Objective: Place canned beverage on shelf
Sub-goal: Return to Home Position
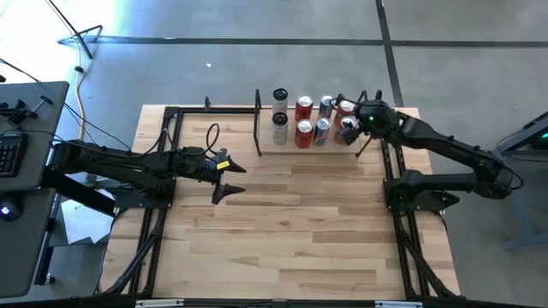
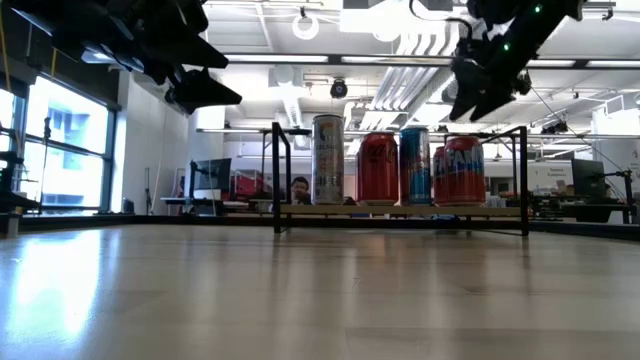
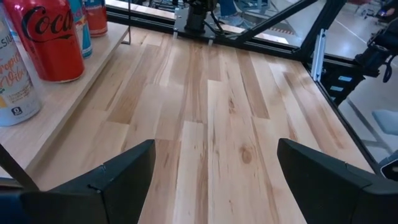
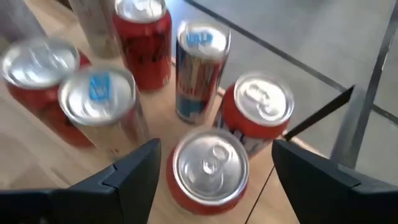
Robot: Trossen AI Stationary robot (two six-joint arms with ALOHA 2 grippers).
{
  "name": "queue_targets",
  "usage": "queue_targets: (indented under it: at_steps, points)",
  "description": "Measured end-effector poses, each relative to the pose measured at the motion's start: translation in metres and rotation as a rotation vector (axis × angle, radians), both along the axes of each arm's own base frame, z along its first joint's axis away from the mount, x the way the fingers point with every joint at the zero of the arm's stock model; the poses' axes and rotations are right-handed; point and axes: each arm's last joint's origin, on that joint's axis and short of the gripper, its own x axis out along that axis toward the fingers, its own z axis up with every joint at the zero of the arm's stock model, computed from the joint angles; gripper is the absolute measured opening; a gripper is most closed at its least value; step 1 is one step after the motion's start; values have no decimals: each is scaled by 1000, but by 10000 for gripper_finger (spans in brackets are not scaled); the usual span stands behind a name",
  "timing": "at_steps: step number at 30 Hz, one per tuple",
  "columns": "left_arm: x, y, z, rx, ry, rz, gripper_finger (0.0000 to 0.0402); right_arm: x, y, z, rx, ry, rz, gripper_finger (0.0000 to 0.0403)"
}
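The shelf [image 1: 287,151], a light-wood board in a black rod frame, stands at the table's far edge and bears several upright cans, resting on their bottoms. My right gripper [image 4: 214,155] is open and hovers above the shelf's right end [image 2: 470,95]. Its fingers stand on either side of a red can [image 4: 208,167] below them and do not touch it. Beside that can are another red can [image 4: 258,112] and a slim blue-and-silver can [image 4: 200,68]. My left gripper [image 1: 229,178] is open and empty, above the table left of centre.
Silver, red and blue cans [image 2: 378,168] fill the shelf almost from end to end. Black upright rods [image 2: 277,175] frame the shelf. The wide wooden tabletop [image 3: 211,106] lies in front. A desk with a keyboard [image 1: 13,145] is at left.
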Motion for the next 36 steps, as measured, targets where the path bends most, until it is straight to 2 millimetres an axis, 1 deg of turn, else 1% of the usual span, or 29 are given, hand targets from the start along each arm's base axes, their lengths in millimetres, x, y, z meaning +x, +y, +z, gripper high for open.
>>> queue_targets:
  at_steps: [2,4,6,8,10,12,15,16,17,19,21,22,23,27,30,32,36]
  points:
    - [0,0,0,-4,0,9,325,0,0,7,-8,-15,-1,286]
    - [0,1,0,8,1,39,323,1,1,12,-11,-26,9,271]
    - [0,2,0,46,1,79,316,3,5,16,-14,-35,60,244]
    - [0,3,0,98,2,136,301,7,13,18,-31,-32,132,208]
    - [1,1,-1,141,-8,164,278,13,23,20,-68,-41,198,162]
    - [1,-2,-7,169,-61,152,246,20,34,17,-144,-66,271,113]
    - [-3,-4,-20,206,-145,142,186,31,53,-2,-245,-99,421,35]
    - [-5,-3,-25,217,-161,155,164,34,59,-9,-278,-114,469,18]
    - [-8,-2,-29,231,-171,172,140,36,65,-15,-311,-130,507,10]
    - [-13,1,-34,257,-189,191,90,38,74,-28,-356,-171,539,17]
    - [-17,3,-33,278,-191,187,37,36,82,-41,-368,-200,568,23]
    - [-18,3,-33,286,-187,178,19,34,86,-46,-369,-210,583,22]
    - [-20,4,-33,294,-175,168,10,32,89,-51,-366,-220,605,20]
    - [-26,5,-29,330,-170,154,21,24,99,-63,-353,-280,753,4]
    - [-29,7,-27,328,-177,122,12,15,103,-67,-351,-332,856,2]
    - [-33,9,-30,317,-204,99,3,7,103,-71,-357,-358,864,1]
    - [-43,16,-41,299,-283,117,4,-10,100,-85,-365,-416,829,0]
